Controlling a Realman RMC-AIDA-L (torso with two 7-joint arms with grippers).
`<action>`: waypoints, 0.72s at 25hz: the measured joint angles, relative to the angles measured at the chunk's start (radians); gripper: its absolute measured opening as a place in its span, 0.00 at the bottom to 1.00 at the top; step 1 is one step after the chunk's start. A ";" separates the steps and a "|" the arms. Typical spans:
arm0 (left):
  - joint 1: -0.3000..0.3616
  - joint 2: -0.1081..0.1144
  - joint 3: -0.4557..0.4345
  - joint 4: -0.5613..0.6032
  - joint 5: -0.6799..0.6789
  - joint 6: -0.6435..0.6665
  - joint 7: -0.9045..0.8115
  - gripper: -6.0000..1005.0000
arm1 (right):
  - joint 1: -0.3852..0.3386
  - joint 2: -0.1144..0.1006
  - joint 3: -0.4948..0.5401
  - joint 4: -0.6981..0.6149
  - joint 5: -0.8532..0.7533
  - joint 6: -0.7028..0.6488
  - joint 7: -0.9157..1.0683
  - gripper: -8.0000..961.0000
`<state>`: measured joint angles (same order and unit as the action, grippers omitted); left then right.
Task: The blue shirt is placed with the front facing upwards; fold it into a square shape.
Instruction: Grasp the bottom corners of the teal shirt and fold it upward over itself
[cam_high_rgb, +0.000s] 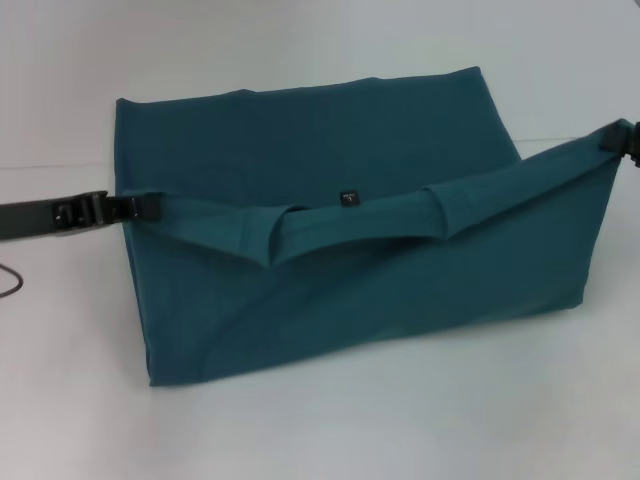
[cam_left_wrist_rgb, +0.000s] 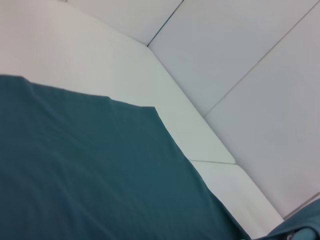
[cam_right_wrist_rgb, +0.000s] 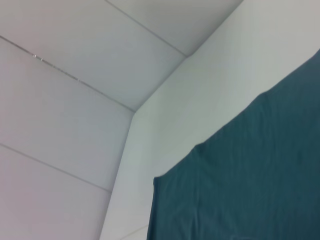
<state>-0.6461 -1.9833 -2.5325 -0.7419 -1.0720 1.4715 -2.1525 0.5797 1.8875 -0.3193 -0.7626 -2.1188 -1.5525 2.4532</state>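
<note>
My right end effector (cam_high_rgb: 628, 140) is cut off by the head view's edge, so only a dark tip shows against the blue shirt (cam_high_rgb: 330, 290). The lifted fold covers the shirt's chest. The small dark tag (cam_high_rgb: 348, 198) is too tiny to read. Neither wrist view shows my own fingers; both cut the cloth off at their borders. My left end effector (cam_high_rgb: 140, 206) has its fingertips buried in cloth.

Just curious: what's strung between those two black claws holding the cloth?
In the head view, the blue shirt's collar edge, with its small dark tag, stretches from the left gripper to the right gripper.
</note>
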 joint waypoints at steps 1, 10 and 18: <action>-0.007 0.001 0.002 0.005 0.000 -0.011 0.003 0.06 | 0.005 0.003 0.001 0.003 0.000 0.007 0.000 0.04; -0.050 0.001 0.015 0.024 -0.003 -0.113 0.040 0.06 | 0.027 0.009 -0.013 0.026 0.025 0.125 -0.015 0.04; -0.114 0.001 0.030 0.103 0.000 -0.237 0.099 0.06 | 0.068 0.016 -0.045 0.086 0.025 0.260 -0.050 0.04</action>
<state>-0.7598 -1.9819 -2.5026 -0.6391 -1.0717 1.2342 -2.0535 0.6480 1.9031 -0.3643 -0.6762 -2.0936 -1.2927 2.4028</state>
